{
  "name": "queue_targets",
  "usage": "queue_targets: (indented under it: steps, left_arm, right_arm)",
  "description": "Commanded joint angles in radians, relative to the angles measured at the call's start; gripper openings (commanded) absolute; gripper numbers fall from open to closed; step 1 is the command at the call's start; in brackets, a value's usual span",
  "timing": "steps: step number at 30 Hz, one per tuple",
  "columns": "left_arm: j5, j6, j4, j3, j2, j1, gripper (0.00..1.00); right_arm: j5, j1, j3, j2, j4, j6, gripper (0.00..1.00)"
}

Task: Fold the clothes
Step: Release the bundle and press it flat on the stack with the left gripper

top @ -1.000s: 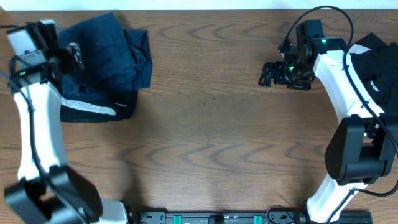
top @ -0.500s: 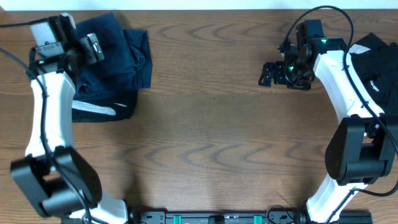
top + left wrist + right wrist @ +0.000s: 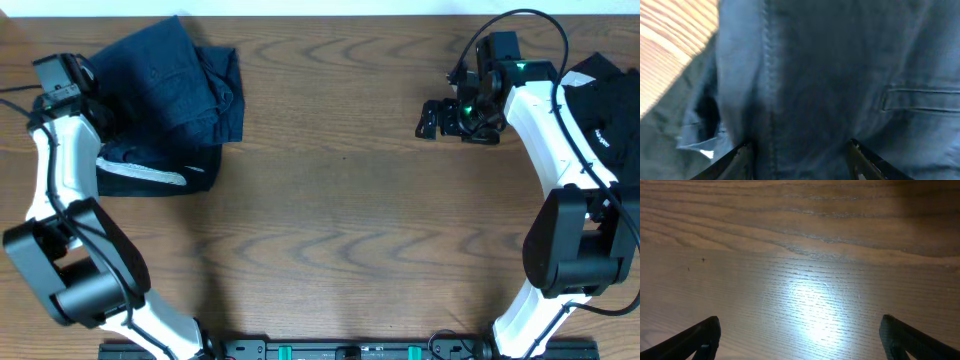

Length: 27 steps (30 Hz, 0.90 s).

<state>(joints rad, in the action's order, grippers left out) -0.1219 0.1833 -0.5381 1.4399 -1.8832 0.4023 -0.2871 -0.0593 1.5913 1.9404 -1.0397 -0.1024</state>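
The clothes lie in two heaps. A navy-blue garment (image 3: 175,85) is bunched at the far left on top of a black one with a white stripe (image 3: 150,175). More black clothes (image 3: 600,95) sit at the right edge. My left gripper (image 3: 98,115) is down at the left side of the navy heap. In the left wrist view navy fabric (image 3: 805,90) with a seam and a pocket welt fills the gap between its fingers (image 3: 742,156), which stand partly closed. My right gripper (image 3: 428,118) hovers open over bare wood, nothing between its fingers (image 3: 707,335).
The wooden table (image 3: 340,220) spreads between the two heaps. Its far edge runs close behind the navy heap. The right arm's white links (image 3: 545,140) and cable stand beside the black clothes at the right.
The left arm dropped onto the left side of the navy heap, and its fingers have narrowed around the fabric. The right arm has not moved.
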Motion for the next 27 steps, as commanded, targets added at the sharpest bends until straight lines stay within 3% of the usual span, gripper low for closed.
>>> queue_targets:
  steps: [1,9,19,22,27]
  left_arm:
    - [-0.005,-0.003,0.002,-0.023,-0.077,-0.002,0.59]
    - [-0.004,-0.003,0.006,-0.021,-0.117,-0.002,0.60]
    - [-0.006,-0.002,0.006,0.007,0.153,-0.003,0.61]
    - [-0.015,-0.001,-0.005,0.007,0.241,-0.004,0.68]
    - [-0.157,-0.002,-0.010,0.007,0.305,-0.006,0.70]
  right_arm:
    - [0.003,0.004,0.007,0.001,0.000,-0.008,0.99]
    - [0.003,0.004,0.007,0.001,0.000,-0.008,0.99]
    - [0.003,0.004,0.007,0.001,-0.001,-0.008,0.99]
    - [0.003,0.004,0.007,0.001,0.000,-0.008,0.99]
    - [0.003,0.004,0.008,0.001,-0.001,-0.008,0.99]
